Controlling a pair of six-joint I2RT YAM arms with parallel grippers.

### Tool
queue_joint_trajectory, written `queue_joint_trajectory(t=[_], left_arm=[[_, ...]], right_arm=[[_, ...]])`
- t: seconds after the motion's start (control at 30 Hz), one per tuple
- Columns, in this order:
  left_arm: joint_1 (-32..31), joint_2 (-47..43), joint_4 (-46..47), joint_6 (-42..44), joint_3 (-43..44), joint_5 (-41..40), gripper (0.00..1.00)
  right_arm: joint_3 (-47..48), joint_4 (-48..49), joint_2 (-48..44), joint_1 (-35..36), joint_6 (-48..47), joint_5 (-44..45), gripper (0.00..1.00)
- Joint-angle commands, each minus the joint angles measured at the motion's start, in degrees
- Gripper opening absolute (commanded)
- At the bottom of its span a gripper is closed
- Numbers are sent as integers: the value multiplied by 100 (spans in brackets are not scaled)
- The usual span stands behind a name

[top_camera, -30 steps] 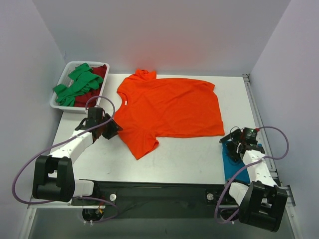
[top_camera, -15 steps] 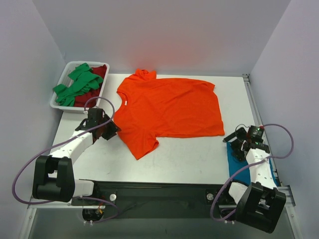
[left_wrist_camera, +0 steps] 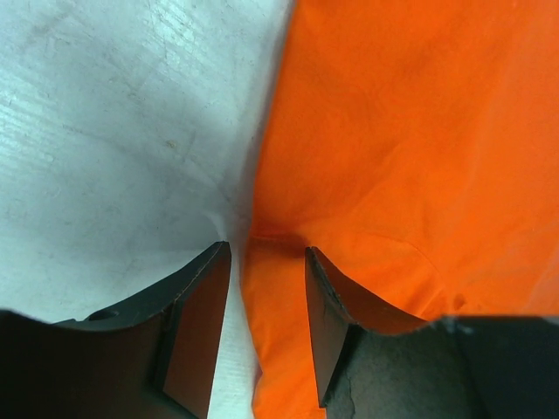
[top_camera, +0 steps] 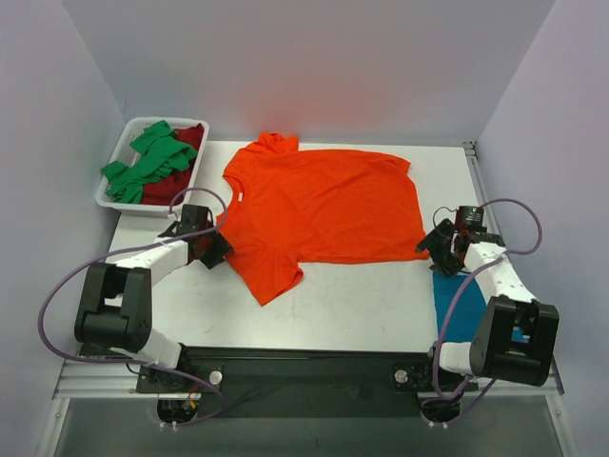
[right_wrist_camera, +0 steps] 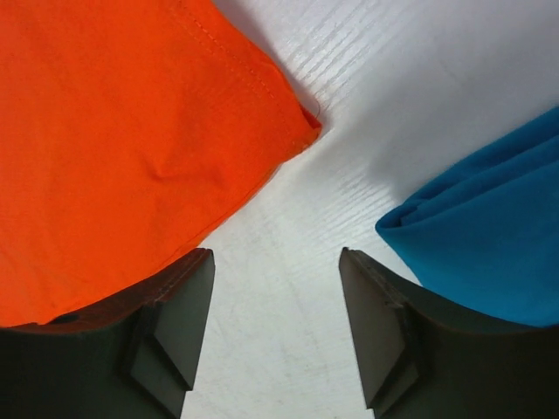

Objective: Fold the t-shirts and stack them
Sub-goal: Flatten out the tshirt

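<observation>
The orange shirt [top_camera: 324, 209] lies spread flat in the middle of the table [top_camera: 362, 305], collar toward 9 o'clock, with one sleeve reaching toward 7 o'clock. At the table's 10 o'clock corner sits a white tray [top_camera: 133, 208] holding the crumpled green shirt [top_camera: 147, 164] on top of the dark red shirt [top_camera: 193, 138]. The teal shirt [top_camera: 449, 309] lies folded at 4 o'clock by the table's near right edge, partly hidden under the right arm. The left gripper [top_camera: 211, 249] sits low at the orange shirt's 8 o'clock side. In its wrist view this gripper [left_wrist_camera: 266, 297] is released, the jaws straddling the cloth edge, with one finger [left_wrist_camera: 196, 323] over bare table and the other over orange cloth. The right gripper [top_camera: 433, 246] is at the shirt's 4 o'clock hem corner. Its wrist view shows it [right_wrist_camera: 275, 332] parted wide and holding nothing, with bare table between the jaws. There the orange corner [right_wrist_camera: 175, 131] lies ahead at 11 o'clock, and the teal fold [right_wrist_camera: 489, 244] sits close by at 3 o'clock, just apart from the orange cloth.
</observation>
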Motion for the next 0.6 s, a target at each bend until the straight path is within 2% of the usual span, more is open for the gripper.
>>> queue_joint_trajectory(t=[0.0, 0.13, 0.37, 0.43, 0.53, 0.57], left_arm=[[-13, 132, 420, -92, 244, -128, 50], [-4, 291, 419, -74, 297, -277, 49], [5, 484, 428, -21, 358, -365, 35], [5, 493, 411, -4, 385, -365, 26], [40, 423, 323, 22, 428, -365, 10], [49, 318, 244, 22, 420, -374, 7]], right_arm=[[375, 36, 462, -17, -128, 118, 56], [515, 177, 1077, -35, -128, 101, 50], [568, 352, 1518, -35, -32, 145, 47], [560, 449, 1614, -35, 3, 136, 45], [621, 519, 1799, -35, 12, 171, 36], [621, 528, 1834, -35, 21, 197, 29]])
